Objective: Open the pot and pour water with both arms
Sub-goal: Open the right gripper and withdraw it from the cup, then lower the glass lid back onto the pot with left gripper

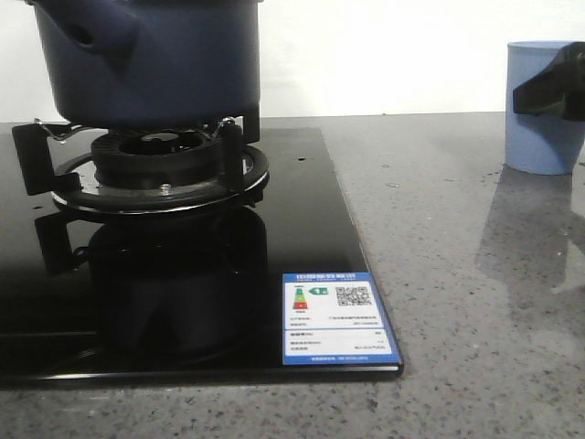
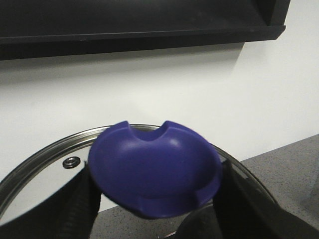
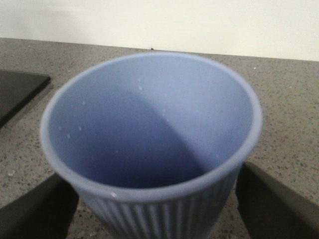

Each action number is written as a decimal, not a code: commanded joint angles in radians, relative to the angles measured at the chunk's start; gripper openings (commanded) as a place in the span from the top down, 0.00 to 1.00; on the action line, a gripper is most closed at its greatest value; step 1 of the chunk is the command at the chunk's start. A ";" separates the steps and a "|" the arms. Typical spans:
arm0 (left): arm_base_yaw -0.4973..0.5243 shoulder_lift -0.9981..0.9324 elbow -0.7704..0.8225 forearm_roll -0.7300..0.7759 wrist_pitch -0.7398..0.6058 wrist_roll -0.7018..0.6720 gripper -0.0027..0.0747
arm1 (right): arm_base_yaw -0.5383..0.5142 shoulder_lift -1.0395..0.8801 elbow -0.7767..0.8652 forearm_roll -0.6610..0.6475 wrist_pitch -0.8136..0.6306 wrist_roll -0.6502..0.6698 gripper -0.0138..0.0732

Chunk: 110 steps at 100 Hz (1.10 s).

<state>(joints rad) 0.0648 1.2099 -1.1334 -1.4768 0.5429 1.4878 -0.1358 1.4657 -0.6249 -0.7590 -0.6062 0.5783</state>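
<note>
The dark navy pot point(image 1: 155, 64) stands on the gas burner point(image 1: 164, 165) at the back left; its top is cut off in the front view. My left gripper point(image 2: 154, 199) is shut on the blue knob point(image 2: 157, 169) of a glass lid with a steel rim point(image 2: 45, 152); wall and counter show through the glass. My right gripper point(image 3: 157, 209) has its fingers point(image 3: 35, 211) against both sides of the light blue ribbed cup point(image 3: 149, 129), which looks empty. In the front view the cup point(image 1: 539, 128) stands on the counter at the far right with a black finger point(image 1: 548, 87) across it.
A black glass hob point(image 1: 183, 302) with a blue and white label point(image 1: 334, 315) covers the left of the grey speckled counter point(image 1: 475, 302). A white wall lies behind. A dark shelf point(image 2: 139, 25) hangs above in the left wrist view.
</note>
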 commanded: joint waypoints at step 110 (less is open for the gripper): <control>-0.015 -0.028 -0.041 -0.111 0.095 -0.001 0.49 | -0.006 -0.608 0.132 -0.360 0.257 0.428 0.16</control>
<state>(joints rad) 0.0648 1.2099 -1.1334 -1.5034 0.6051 1.4878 -0.1375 0.9353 -0.4707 -1.1319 -0.3282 0.9937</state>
